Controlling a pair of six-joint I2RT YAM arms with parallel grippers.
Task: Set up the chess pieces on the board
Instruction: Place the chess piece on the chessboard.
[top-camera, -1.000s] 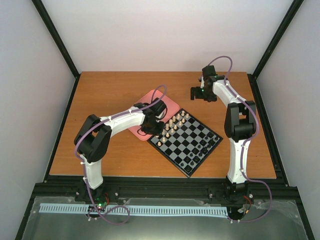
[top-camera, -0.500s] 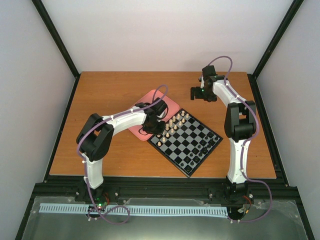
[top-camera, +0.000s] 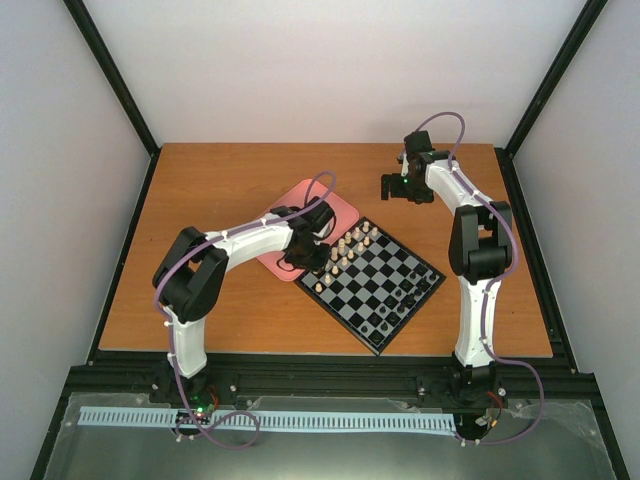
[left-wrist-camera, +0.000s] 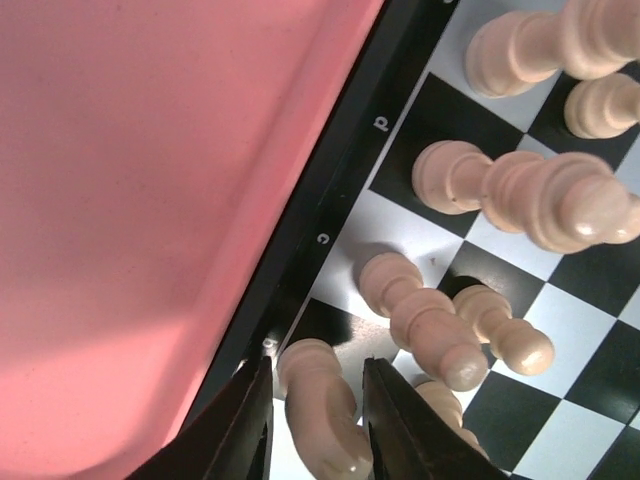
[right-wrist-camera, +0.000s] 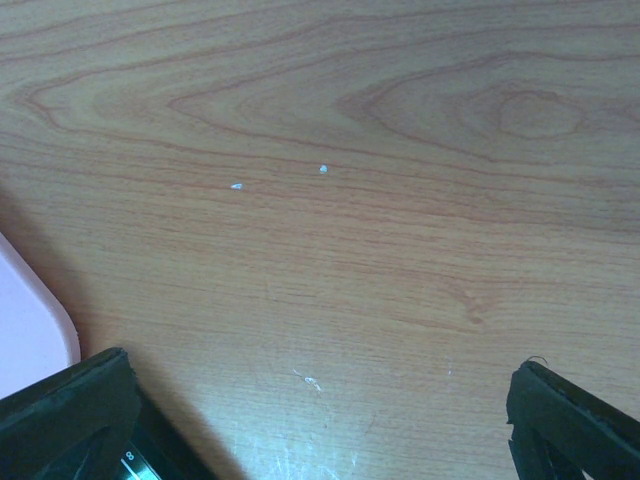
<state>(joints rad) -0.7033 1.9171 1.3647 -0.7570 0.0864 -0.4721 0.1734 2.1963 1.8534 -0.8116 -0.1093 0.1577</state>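
Cream pawn-ish piece (left-wrist-camera: 318, 400) is sitting right between the two fingers (left-wrist-camera: 245, 425) of the left gripper (left-wrist-camera: 315, 425). One black finger is on each side of it and really close. From the left wrist view I honestly can't tell whether the pads are pressing on it or just flanking it with a hair of space.

The piece has its round base on a square in the outermost row of the board (top-camera: 385, 285), up against the black lettered border. That's the board edge that runs along the pink tray (left-wrist-camera: 150, 200), down toward the board's left corner. It looks upright like its neighbours, so its long axis is vertical, with the base on the square and the top pointing at the wrist camera.

The other cream chess pieces (top-camera: 345, 248) stand in two rows along that same far-left edge of the board. The nearest ones are just beside the gripped-or-not piece. The small black pieces (top-camera: 400, 300) are along the opposite, near-right edge.

The right gripper (right-wrist-camera: 320, 405) is nowhere near any of this. It hangs over bare wood near the far right corner of the table (top-camera: 230, 190), well apart from the board. Its fingers are spread as wide as they go, with nothing between them.
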